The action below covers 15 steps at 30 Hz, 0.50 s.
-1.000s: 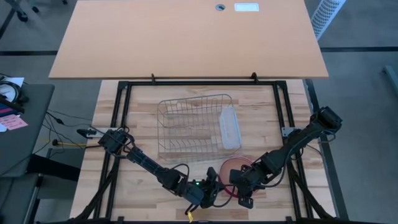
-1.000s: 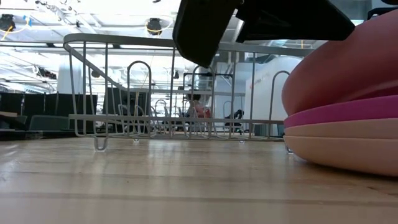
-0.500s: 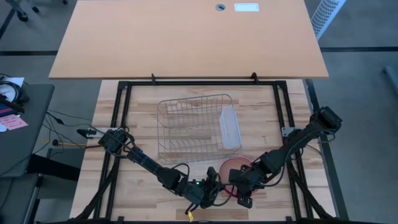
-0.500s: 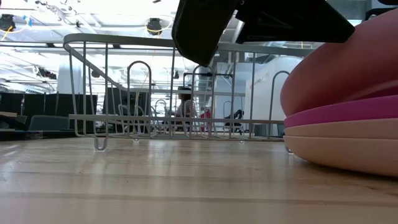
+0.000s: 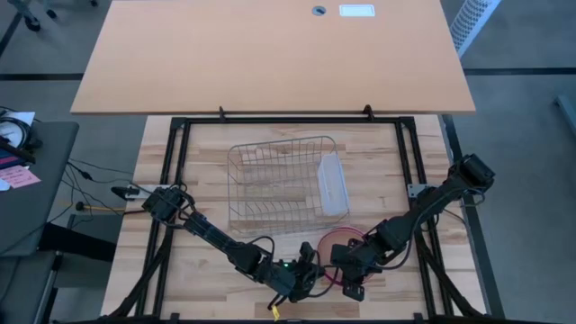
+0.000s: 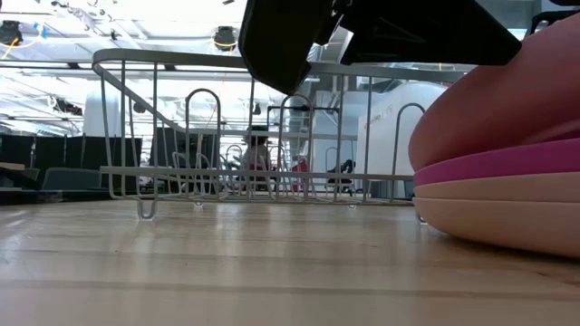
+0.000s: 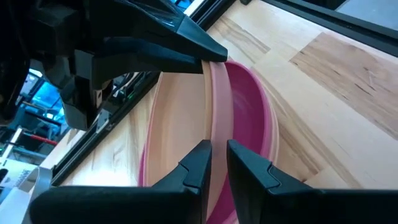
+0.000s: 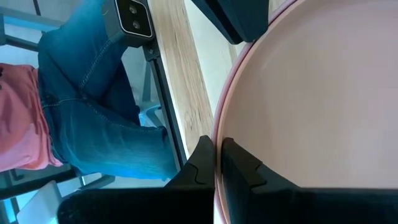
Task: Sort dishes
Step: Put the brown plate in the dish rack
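In front of the rack (image 5: pixel 281 184), both grippers (image 7: pixel 216 163) (image 8: pixel 217 158) pinch the same side of one tilted pink plate (image 7: pixel 219 118) above the stack (image 6: pixel 494 204).

Round flat plastic plates in salmon-orange, pale pink and bright magenta (image 6: pixel 494 170) are stacked near the bench's front edge, right of centre; a pale pink plate (image 7: pixel 219 106) is tilted up on edge above the stack.
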Available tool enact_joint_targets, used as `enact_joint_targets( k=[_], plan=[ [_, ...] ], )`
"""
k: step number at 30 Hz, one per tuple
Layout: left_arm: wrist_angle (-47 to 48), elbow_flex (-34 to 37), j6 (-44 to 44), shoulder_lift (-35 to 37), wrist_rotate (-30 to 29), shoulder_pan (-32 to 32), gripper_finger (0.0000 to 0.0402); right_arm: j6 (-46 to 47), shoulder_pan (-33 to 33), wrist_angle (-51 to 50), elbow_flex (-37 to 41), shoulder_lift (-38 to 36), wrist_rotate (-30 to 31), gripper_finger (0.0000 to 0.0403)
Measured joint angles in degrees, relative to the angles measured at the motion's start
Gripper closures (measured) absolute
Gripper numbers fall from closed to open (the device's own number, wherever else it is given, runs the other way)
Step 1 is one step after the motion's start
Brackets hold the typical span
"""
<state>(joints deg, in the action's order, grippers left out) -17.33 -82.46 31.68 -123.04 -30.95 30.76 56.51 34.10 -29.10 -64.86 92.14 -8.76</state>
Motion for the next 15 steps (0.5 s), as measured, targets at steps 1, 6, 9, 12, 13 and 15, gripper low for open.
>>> enact_joint_targets(
  k=[1,6,9,12,13,15],
  plan=[
    [0.0,0.0,0.0,0.0,0.5,0.0,0.0355,0.0,-0.1,0.0,0.0,0.0,0.0,0.0391],
    [0.0,0.0,-0.9,0.0,2.2,0.0,0.0355,0.0,-0.1,0.2,0.0,0.0,0.0,0.0391],
    [0.0,0.0,-0.9,0.0,2.3,0.0,0.0355,0.1,-0.1,0.5,0.0,0.0,0.0,0.0391],
    [0.0,0.0,-0.9,0.0,2.4,0.0,0.0355,0.2,-0.1,1.1,0.0,0.0,0.0,0.0384],
    [0.0,0.0,-0.9,0.0,2.4,0.1,0.0355,0.3,-0.1,1.2,0.0,0.0,0.0,0.0379],
    [0.0,0.0,-0.9,0.0,2.4,0.2,0.0355,0.4,-0.1,1.5,0.0,0.0,0.0,0.0366]
  ],
)
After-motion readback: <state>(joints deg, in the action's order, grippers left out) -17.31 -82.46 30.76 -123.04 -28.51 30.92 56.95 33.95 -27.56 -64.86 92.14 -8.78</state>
